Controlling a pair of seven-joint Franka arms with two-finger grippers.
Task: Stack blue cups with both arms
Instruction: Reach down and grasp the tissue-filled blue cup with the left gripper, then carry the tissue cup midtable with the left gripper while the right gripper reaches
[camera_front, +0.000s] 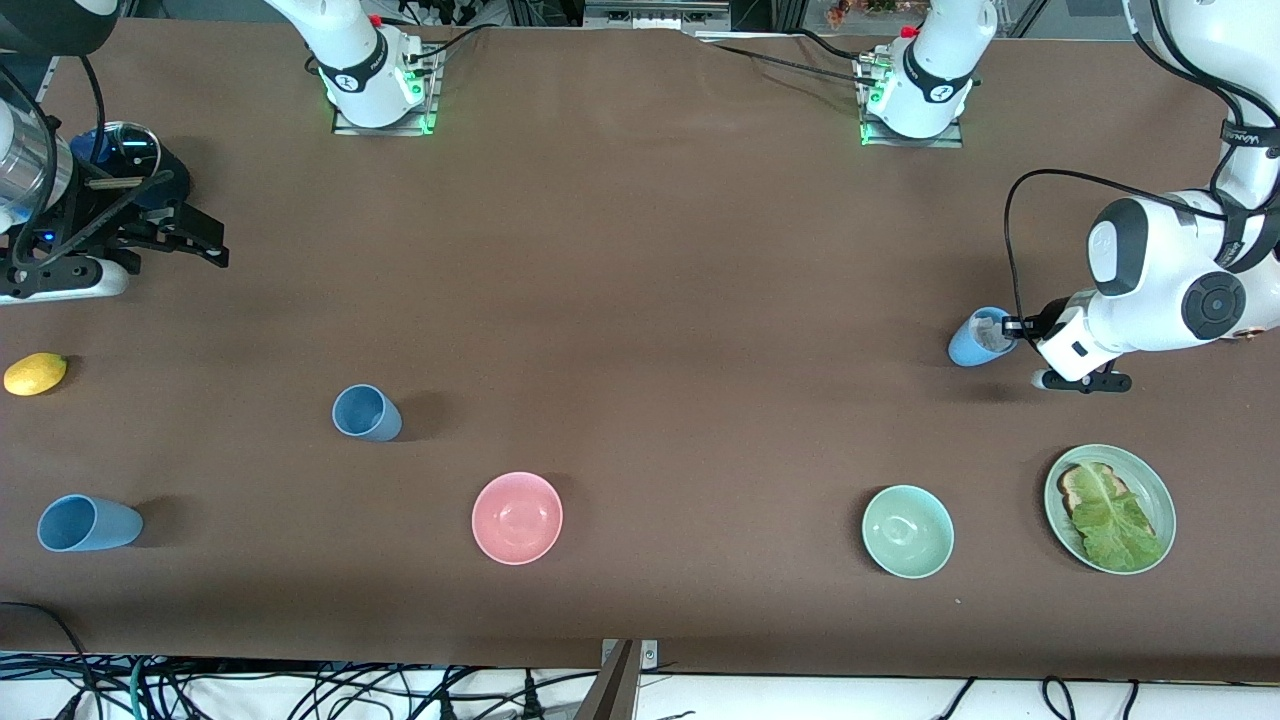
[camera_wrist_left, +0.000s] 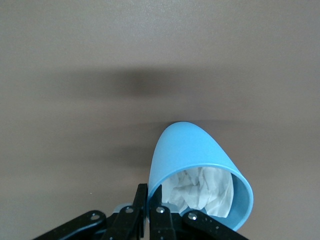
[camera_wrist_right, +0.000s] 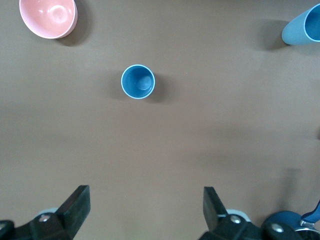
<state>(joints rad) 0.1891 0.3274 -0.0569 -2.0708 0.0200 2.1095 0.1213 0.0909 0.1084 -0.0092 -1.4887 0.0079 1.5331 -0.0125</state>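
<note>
Left gripper (camera_front: 1012, 325) is pinched on the rim of a tilted blue cup (camera_front: 975, 338) over the left arm's end of the table; cup looks light, rigid and slick, so rim grips suit; right gripper (camera_front: 205, 245) hangs wide apart above table, two more cups (camera_front: 366, 412) (camera_front: 88, 523) standing nearer the front camera.

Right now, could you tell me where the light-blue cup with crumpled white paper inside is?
The paper-stuffed light-blue cup is tilted in the left gripper, toward the left arm's end of the table, farther from the front camera than the mint-green bowl.
</note>
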